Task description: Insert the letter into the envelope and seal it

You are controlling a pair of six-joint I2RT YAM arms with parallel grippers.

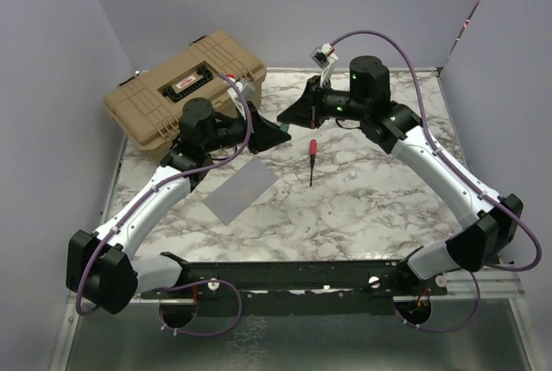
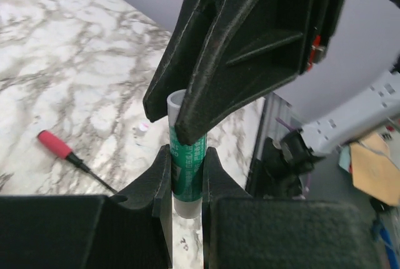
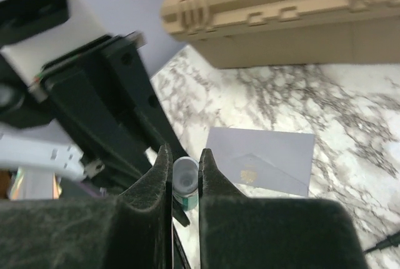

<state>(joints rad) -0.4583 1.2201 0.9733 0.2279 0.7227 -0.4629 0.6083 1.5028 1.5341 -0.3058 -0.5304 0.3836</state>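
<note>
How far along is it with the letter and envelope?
No loose letter shows; a tan patch shows faintly through the envelope lying flat, so it is probably inside. In hand: left gripper and right gripper both clamp a green glue stick, likely uncapping it. Left: gluing and pressing the envelope shut.

left arm (image 1: 142, 207); right arm (image 1: 444, 168) | white links; black joints | looping purple cables (image 1: 402, 48)

My left gripper (image 2: 187, 155) and right gripper (image 3: 184, 156) meet tip to tip, both clamped on one green tube (image 2: 187, 175), barring each other. The tan case (image 1: 185, 86) blocks the far left. A screwdriver (image 1: 312, 160) lies just right. The bench (image 1: 379, 207) around the envelope (image 1: 241, 191) lies open.
</note>
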